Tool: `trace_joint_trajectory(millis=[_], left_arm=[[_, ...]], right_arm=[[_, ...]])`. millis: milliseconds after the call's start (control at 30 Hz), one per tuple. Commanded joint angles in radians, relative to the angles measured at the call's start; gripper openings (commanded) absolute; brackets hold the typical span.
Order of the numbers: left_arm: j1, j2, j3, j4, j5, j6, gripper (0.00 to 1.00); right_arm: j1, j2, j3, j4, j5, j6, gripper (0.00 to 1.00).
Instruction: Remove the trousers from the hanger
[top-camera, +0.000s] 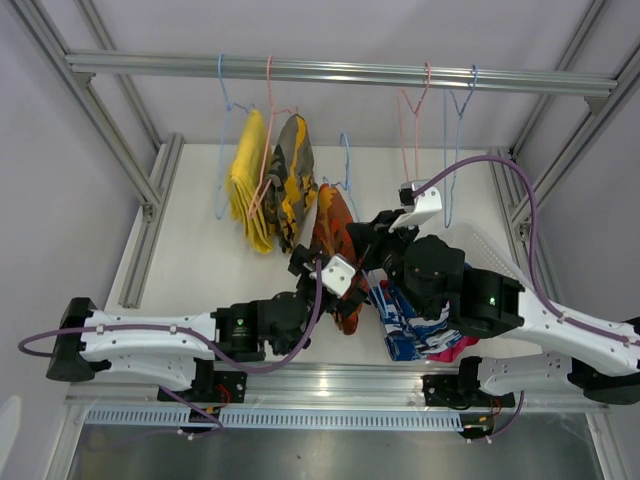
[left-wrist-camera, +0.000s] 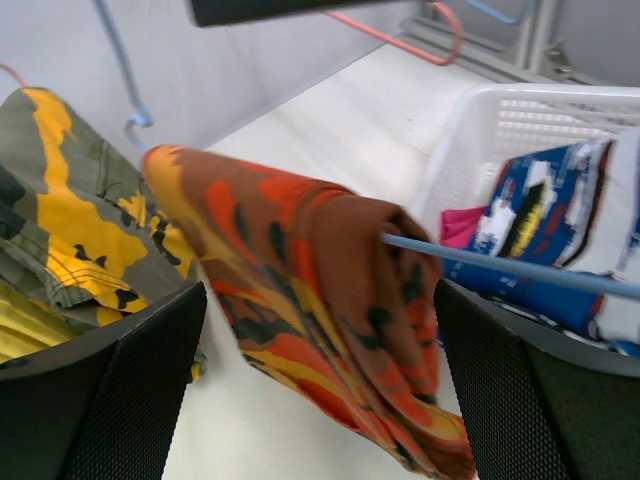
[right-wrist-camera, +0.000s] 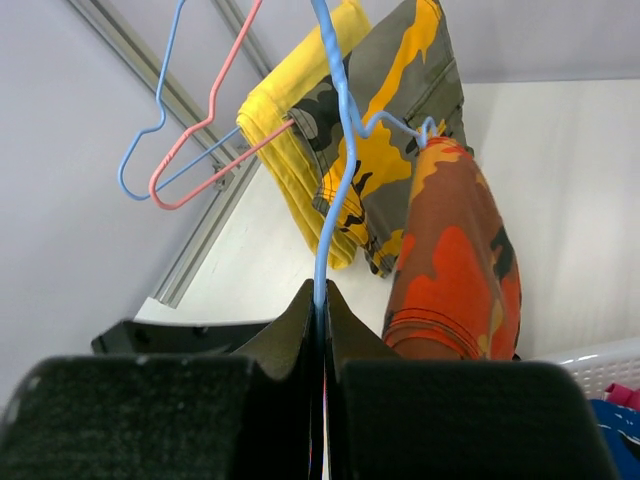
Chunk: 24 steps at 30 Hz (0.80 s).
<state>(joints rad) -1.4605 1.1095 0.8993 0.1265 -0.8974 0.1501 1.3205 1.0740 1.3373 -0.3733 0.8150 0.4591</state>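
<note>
The orange-red trousers (left-wrist-camera: 320, 290) hang inside our wide-open left hand (left-wrist-camera: 320, 385), draped over the blue hanger (right-wrist-camera: 337, 170) that our right hand (right-wrist-camera: 322, 305) clamps.

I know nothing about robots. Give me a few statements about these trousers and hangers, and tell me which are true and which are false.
1. The right tool is pinched shut on the blue hanger. True.
2. The left tool is clamped shut on the orange-red trousers. False: its fingers stand wide open on either side of them.
3. The orange-red trousers are draped over the blue hanger. True.
4. The white basket holds nothing. False: the blue-and-white trousers and the pink trousers lie in it.
5. The yellow trousers lie in the basket. False: they hang from the rail.
</note>
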Motion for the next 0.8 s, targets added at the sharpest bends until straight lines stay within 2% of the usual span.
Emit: trace_joint_trajectory(millis=[0,300,500,767], left_arm=[[-0.046,-0.031,-0.016,0.058,-0.006,0.025,1.0],[-0.06,-0.028,-0.017,0.091,-0.021,0.068,0.99],[-0.058,-0.004,-0.03,0.157,-0.081,0.134,0.99],[-0.044,0.012,-0.033,0.194,-0.08,0.135,0.99]], right_arm=[[0.008,-0.049,0.063,0.171,0.053,-0.014,0.0],[0.008,-0.082,0.037,0.171,0.05,-0.008,0.0],[0.008,-0.098,0.017,0.172,0.036,0.001,0.0],[0.008,-0.112,-0.01,0.18,0.029,0.013,0.0]])
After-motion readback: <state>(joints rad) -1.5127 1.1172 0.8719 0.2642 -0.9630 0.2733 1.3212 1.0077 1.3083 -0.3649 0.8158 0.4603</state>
